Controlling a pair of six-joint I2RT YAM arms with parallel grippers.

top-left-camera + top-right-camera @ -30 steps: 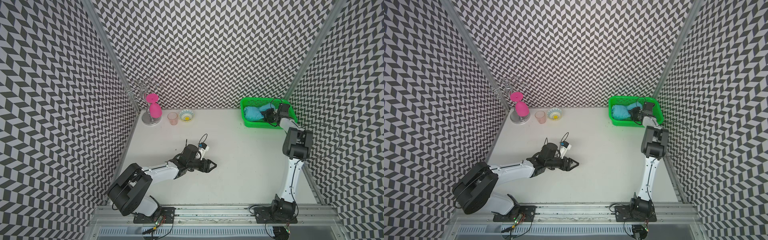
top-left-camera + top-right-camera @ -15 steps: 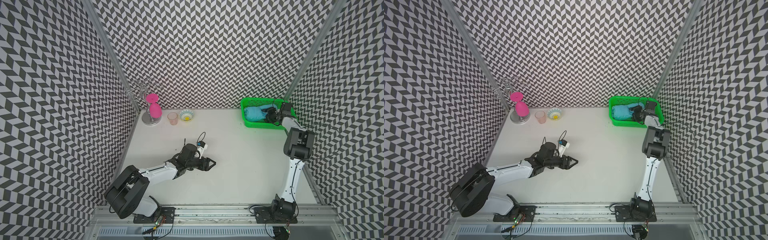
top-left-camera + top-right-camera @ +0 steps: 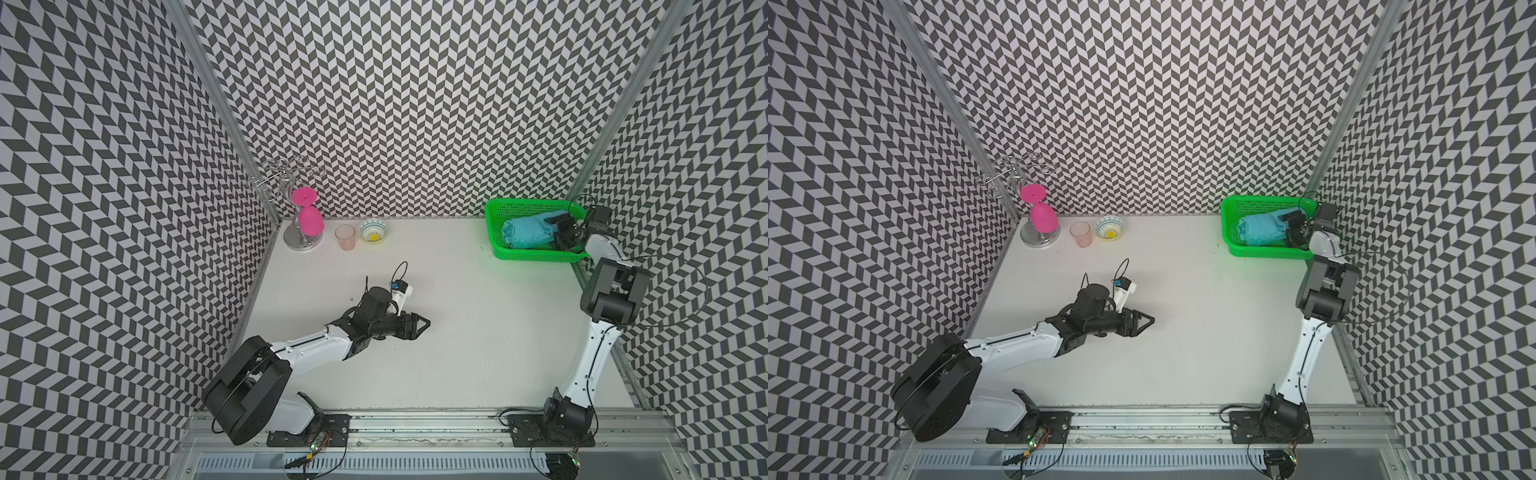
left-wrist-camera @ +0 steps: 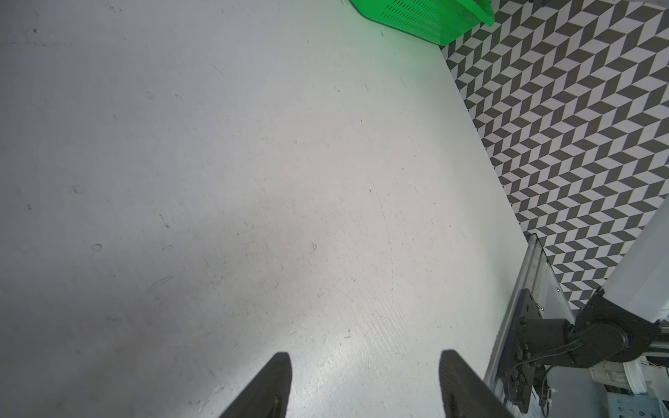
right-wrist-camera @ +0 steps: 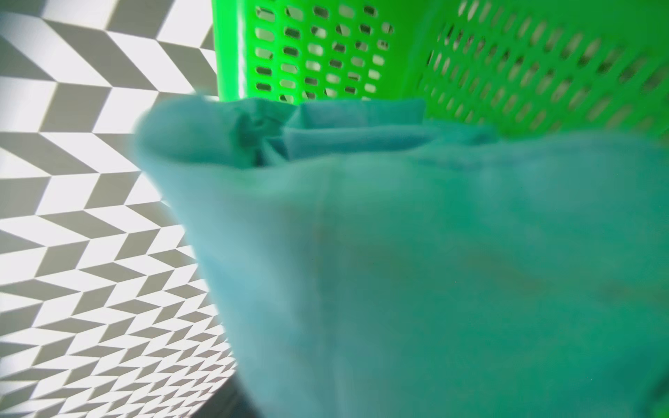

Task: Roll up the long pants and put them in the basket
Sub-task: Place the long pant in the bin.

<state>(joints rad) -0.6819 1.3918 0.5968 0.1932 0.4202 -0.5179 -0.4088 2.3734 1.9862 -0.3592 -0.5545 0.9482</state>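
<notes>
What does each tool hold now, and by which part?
Left tool: nothing, jaws open. Right tool: at one end of the long pants in the green basket; a grip cannot be told.

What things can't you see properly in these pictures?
- Right end effector: tiny and dark in both top views; open or shut, touching the pants or not, cannot be told.
- Long pants: bundled in the green basket; blurred in the right wrist view, own folds hide the inside.
- Left end effector: left wrist view's edge cuts off all but the fingertips.
</notes>
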